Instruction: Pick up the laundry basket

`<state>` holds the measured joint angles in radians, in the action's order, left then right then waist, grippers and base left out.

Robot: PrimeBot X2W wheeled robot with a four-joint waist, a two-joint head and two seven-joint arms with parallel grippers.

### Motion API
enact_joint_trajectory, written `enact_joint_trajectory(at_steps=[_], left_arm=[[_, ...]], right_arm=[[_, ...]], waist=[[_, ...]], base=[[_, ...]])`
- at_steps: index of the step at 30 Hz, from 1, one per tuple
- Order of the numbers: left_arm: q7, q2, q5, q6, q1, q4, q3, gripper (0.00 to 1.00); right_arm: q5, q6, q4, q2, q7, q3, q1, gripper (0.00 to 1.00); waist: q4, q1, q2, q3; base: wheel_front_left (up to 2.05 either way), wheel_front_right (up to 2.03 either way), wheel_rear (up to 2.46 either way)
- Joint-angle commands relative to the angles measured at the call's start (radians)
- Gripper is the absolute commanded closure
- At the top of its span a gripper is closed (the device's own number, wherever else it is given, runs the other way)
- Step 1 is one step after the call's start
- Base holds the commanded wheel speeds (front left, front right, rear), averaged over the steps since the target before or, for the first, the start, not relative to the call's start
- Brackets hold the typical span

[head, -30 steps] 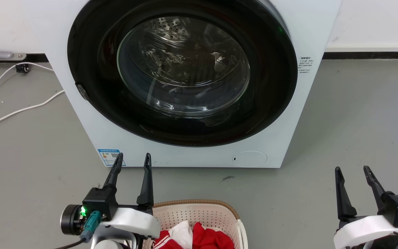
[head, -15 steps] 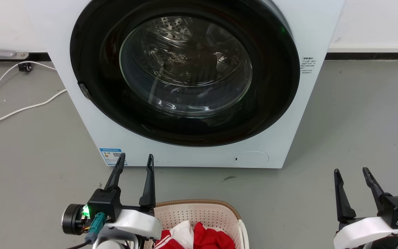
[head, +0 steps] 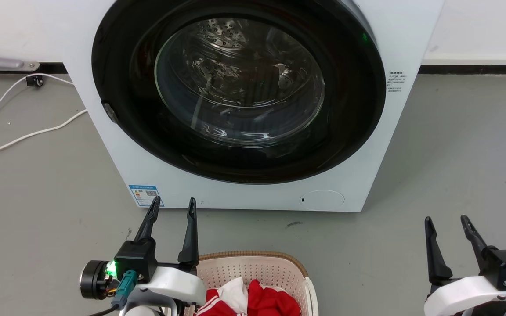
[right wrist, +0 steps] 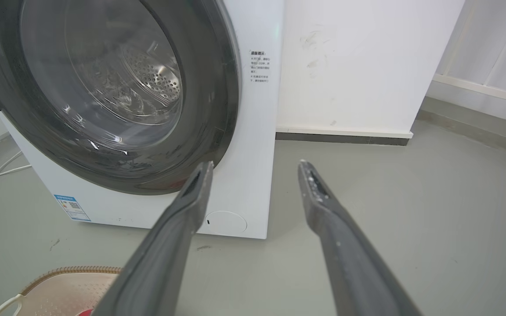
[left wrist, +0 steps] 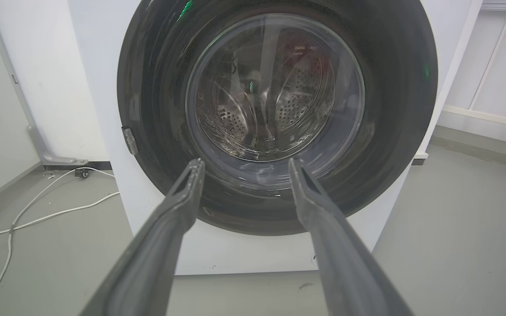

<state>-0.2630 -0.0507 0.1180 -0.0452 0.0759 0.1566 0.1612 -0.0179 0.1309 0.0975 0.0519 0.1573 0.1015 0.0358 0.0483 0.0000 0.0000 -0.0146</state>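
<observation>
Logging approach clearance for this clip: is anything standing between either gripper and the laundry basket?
Nothing visible does. The left gripper, open, hangs by the left side of the laundry basket; the right gripper, open, is apart to its right, with bare floor between. Red and white clothes lie inside the basket.

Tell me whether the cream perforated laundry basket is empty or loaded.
Loaded: the cream perforated plastic laundry basket, brown-rimmed, holds red and white clothing. How full cannot be told; the picture's edge cuts it off.
</observation>
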Motion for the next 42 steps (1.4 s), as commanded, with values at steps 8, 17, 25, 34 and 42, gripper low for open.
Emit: enact_joint_trajectory(at_steps=[8, 17, 25, 34, 42], left_arm=[[-0.003, 0.001, -0.009, -0.023, -0.011, 0.038, 0.001, 0.0], [-0.003, 0.001, 0.018, -0.053, -0.014, 0.106, 0.011, 0.0], [-0.003, 0.0, 0.05, -0.089, 0.021, 0.181, 0.028, 0.0], [-0.003, 0.0, 0.079, -0.104, 0.081, 0.297, 0.012, 0.0], [-0.003, -0.01, 0.104, -0.065, 0.168, 0.459, -0.021, 0.0]], right_arm=[[-0.025, 0.0, 0.046, -0.002, -0.028, -0.036, -0.007, 0.0], [-0.054, 0.0, 0.137, 0.0, -0.031, -0.106, -0.041, 0.0], [-0.107, 0.0, 0.229, 0.041, -0.029, -0.196, -0.105, 0.0], [-0.201, 0.0, 0.364, 0.089, -0.042, -0.317, -0.22, 0.0], [-0.304, 0.0, 0.516, 0.12, -0.114, -0.473, -0.356, 0.0]], waist=[[0.005, 0.0, 0.0, -0.036], [0.022, 0.0, 0.0, -0.131], [0.031, 0.0, 0.0, -0.255], [0.033, 0.0, 0.0, -0.381], [0.033, 0.0, 0.0, -0.475]], base=[[0.0, 0.0, 0.0], [0.0, 0.0, 0.0], [0.0, 0.0, 0.0], [0.0, 0.0, 0.0], [0.0, 0.0, 0.0]])
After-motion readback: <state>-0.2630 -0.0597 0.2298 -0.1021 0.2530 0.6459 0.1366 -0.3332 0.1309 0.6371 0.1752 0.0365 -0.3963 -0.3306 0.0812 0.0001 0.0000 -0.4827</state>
